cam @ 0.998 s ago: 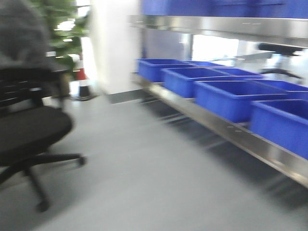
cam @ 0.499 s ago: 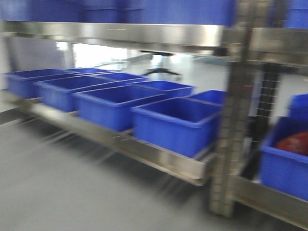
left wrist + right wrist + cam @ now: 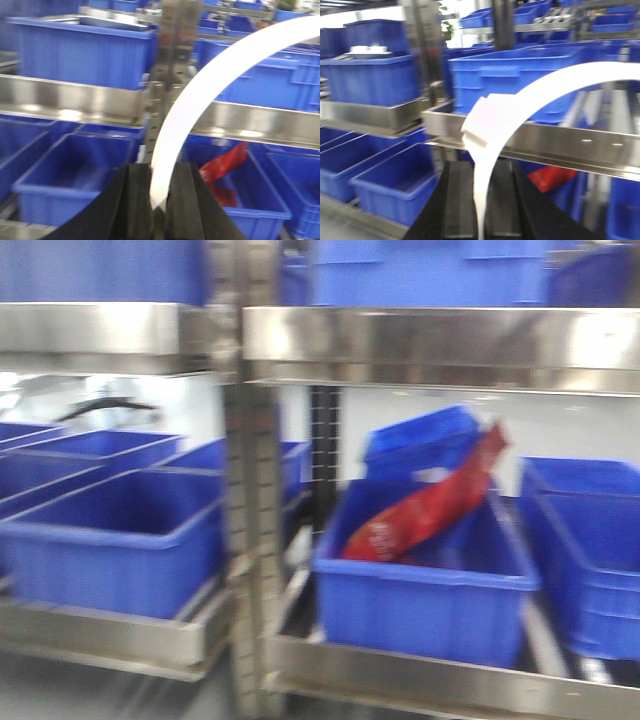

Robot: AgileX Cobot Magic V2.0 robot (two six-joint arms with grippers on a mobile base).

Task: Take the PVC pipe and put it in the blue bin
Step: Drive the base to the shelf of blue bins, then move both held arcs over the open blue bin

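Left end effector [image 3: 161,175]: closed and empty, white cable-like part in front of the camera rising up and to the right. Right end effector [image 3: 480,172]: likewise closed and empty, a similar white part curving up and right across the wrist view. PVC pipe judged not yet grabbed and not yet in any bin. Beyond the grippers: steel rack upright [image 3: 250,490] and shelf [image 3: 400,665]. Within the last second, front view swung from open floor, along the bin row, to face the upright. Approach phase therefore judged still under way, with grabbing and placing remaining. Left blue bin [image 3: 110,560]: apparently empty. Right blue bin [image 3: 420,605]: holding a red bag [image 3: 420,515]. Intended bin not determinable. Wait for the heavy blur to settle before grabbing.
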